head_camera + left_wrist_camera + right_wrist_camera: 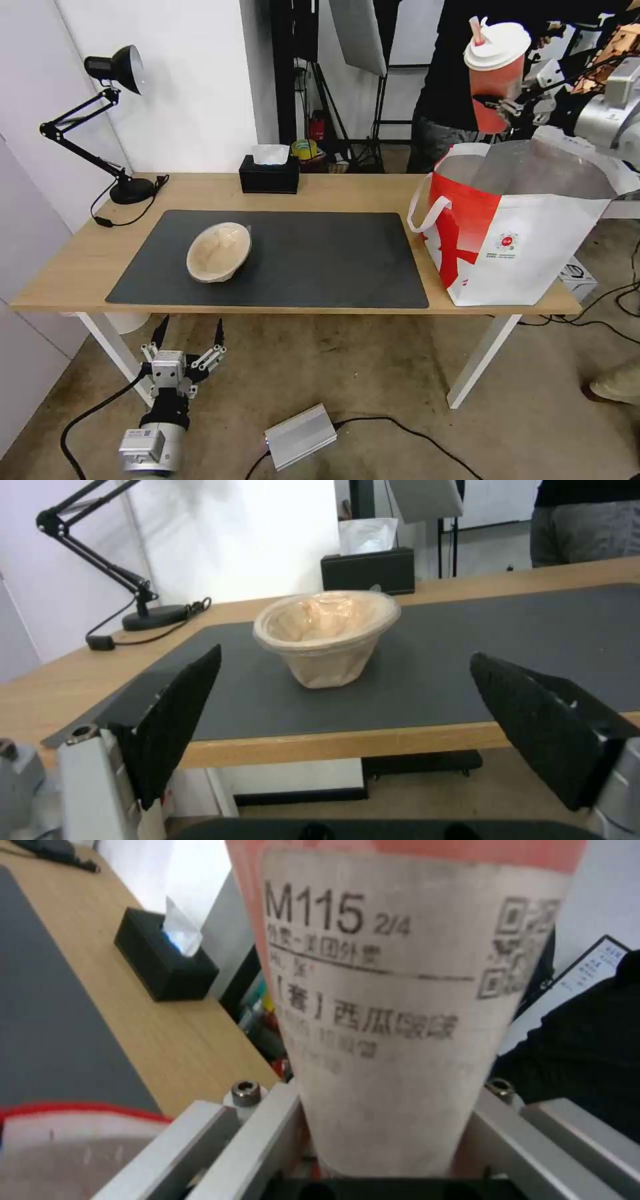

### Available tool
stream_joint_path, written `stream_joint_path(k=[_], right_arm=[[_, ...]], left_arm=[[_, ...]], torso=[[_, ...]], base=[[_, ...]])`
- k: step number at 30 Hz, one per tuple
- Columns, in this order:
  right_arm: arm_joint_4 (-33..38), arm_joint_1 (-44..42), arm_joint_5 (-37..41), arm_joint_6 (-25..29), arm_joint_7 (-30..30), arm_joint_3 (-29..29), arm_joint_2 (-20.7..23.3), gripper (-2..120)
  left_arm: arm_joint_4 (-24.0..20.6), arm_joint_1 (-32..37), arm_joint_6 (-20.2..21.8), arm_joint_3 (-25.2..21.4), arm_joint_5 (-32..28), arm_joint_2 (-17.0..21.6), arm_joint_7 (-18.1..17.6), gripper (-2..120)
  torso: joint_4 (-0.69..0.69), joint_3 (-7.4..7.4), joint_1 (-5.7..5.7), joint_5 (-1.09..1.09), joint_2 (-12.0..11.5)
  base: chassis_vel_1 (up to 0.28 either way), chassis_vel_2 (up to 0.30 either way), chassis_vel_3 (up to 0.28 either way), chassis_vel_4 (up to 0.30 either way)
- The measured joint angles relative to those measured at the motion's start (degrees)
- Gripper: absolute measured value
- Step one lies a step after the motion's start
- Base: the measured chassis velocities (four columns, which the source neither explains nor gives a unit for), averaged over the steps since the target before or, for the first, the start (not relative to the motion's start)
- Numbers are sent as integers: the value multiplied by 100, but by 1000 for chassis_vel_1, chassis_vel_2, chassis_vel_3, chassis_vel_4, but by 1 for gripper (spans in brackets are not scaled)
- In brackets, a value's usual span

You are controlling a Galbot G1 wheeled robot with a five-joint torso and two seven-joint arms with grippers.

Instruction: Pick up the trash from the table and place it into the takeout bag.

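**Q:** What is sitting on the work surface?

**A:** Light-wood table (320, 193) on white legs is carrying a dark grey mat (320, 257). Taking the takeout bag (520, 247) as the landmark: it is standing open at the table's right end. A beige pulp bowl (219, 251) is sitting upright on the mat, well to the left of the bag. A black tissue box (269, 175) is sitting behind the mat, left of the bag, and a desk lamp (107, 120) is standing at the far end from the bag.

**Q:** What are the arms doing?

**A:** The right gripper (501, 103) is clenching a red-orange drink cup (495, 73) with a white lid, holding it upright above the bag's back edge. In the right wrist view the cup's label is sitting wedged between the metal fingers (263, 1130). The left gripper (188, 333) is hanging just in front of the table's front edge, far left of the bag, jaws spread wide and holding nothing, facing the bowl (327, 635).

**Q:** Which step is this?

**A:** Seemingly the cup's drop-off. The next move likely calls for bringing the cup squarely over the bag's mouth and lowering it inside before letting go. The bowl is not yet bagged.
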State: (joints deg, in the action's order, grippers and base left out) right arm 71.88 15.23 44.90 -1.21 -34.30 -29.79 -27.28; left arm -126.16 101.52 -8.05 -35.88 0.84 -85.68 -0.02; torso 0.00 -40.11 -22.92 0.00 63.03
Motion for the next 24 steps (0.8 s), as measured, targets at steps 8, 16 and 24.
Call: stream_joint_path(k=[8, 16, 24], right_arm=[[-224, -35, -165, 117, -264, 3, -3, 8], [-443, -61, -356, 161, -625, -25, 21, 8], [-672, -94, -528, 264, -935, -48, 0, 8]], left_arm=[[-4, -5, -1, -11, 0, 18, 2, 100], [-23, -5, -1, -13, -4, 18, 2, 100], [-21, -12, -1, -11, -6, 7, 2, 100]], torso=[[1, 0, 0, 0, 0], [1, 0, 0, 0, 0], [0, 0, 0, 0, 0]], base=[[0, 0, 0, 0], [0, 0, 0, 0], [0, 0, 0, 0]])
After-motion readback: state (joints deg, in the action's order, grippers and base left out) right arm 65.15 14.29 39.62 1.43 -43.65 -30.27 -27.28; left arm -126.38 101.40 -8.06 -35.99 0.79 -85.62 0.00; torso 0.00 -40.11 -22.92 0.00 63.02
